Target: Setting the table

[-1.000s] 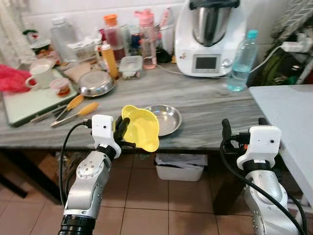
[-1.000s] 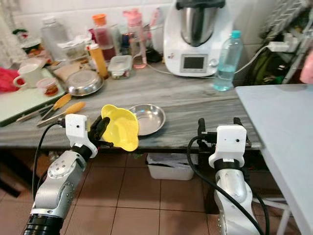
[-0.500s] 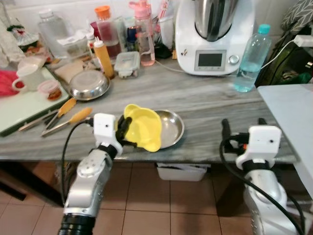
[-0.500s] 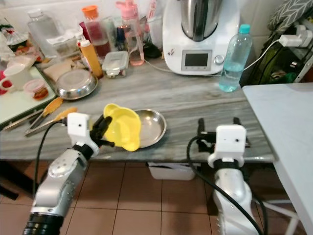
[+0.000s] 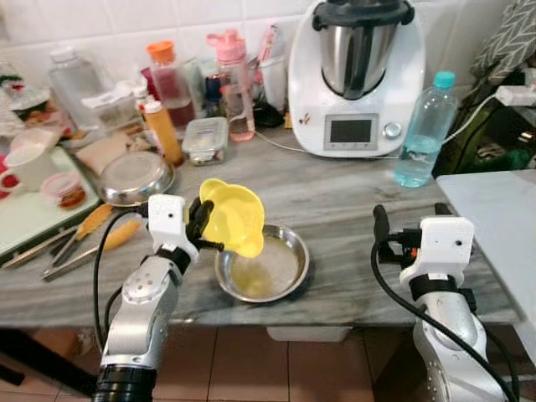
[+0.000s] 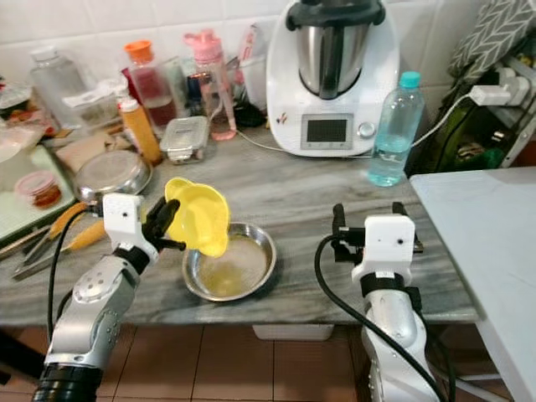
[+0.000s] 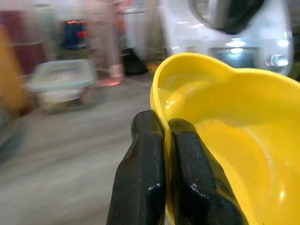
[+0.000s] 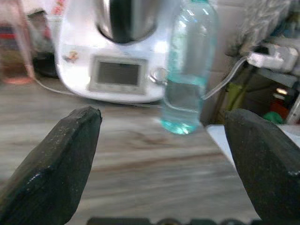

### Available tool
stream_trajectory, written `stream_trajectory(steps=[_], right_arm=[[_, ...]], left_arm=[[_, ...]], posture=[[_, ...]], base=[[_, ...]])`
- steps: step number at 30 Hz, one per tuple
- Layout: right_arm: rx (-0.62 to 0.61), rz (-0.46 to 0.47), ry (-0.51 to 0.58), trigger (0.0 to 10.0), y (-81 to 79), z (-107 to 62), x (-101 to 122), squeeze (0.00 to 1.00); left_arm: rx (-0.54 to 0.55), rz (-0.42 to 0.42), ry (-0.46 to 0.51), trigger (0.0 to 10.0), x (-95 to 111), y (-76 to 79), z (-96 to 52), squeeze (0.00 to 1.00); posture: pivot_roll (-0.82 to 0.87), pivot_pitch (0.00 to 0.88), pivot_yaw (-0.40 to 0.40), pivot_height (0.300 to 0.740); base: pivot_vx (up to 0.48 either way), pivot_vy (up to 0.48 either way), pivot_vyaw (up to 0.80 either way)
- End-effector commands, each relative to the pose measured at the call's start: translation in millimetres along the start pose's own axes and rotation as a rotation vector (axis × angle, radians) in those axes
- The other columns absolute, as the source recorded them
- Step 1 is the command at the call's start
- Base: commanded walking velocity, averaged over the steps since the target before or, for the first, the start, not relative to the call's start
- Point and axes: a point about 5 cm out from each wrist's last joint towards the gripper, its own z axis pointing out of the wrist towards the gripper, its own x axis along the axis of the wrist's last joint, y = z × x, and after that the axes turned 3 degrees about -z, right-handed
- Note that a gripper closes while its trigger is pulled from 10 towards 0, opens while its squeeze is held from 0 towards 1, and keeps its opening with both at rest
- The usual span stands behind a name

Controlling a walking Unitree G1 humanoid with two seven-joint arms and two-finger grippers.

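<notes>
Grey marble-look counter [image 5: 352, 209] against white tiled wall [image 5: 126, 25] (far side cluttered with bottles and a food processor [image 5: 356, 79]). Terracotta tile floor [image 6: 226, 368] below; white table [image 6: 486, 226] right.

A bright yellow bowl [image 5: 232, 217] is pinched between the black fingers [image 7: 154, 178] of the left gripper [image 5: 203, 228], above a shiny silver steel plate [image 5: 263, 267] on the grey, streaked marble-look counter [image 5: 352, 218]. The right gripper [image 5: 406, 224] has black fingers spread wide under a white wrist housing on a silver arm, and behind it stand a white-and-steel kitchen machine [image 5: 355, 77] and a clear bottle [image 5: 425, 130] with a turquoise cap. Farther left are an orange-capped bottle [image 5: 166, 84] of dark red liquid, a pink bottle [image 5: 234, 85], an amber sauce bottle [image 5: 162, 132], a second silver dish [image 5: 134, 177] and orange-handled tools [image 5: 90, 235].
</notes>
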Motion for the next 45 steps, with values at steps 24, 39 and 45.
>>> stream_trajectory(steps=[24, 39, 45], right_arm=[[0.042, -0.014, 0.018, 10.0, -9.5, -0.7, 3.0, 0.00], [0.375, 0.125, -0.036, 10.0, -48.3, -23.5, 0.8, 0.00], [0.439, 0.188, -0.083, 10.0, -45.6, -27.9, 3.1, 0.00]], left_arm=[[0.211, 0.140, -0.314, 10.0, 12.7, -68.6, 39.1, 0.00], [0.215, 0.236, -0.398, 10.0, 13.4, -82.8, 40.4, 0.00], [0.205, 0.237, -0.416, 10.0, 14.3, -85.4, 41.3, 0.00]], posture=[[-0.14, 0.000, 0.107, 0.740], [-0.13, 0.002, 0.119, 0.740], [-0.13, 0.006, 0.122, 0.740]], base=[[0.000, 0.000, 0.00], [0.000, 0.000, 0.00], [0.000, 0.000, 0.00]])
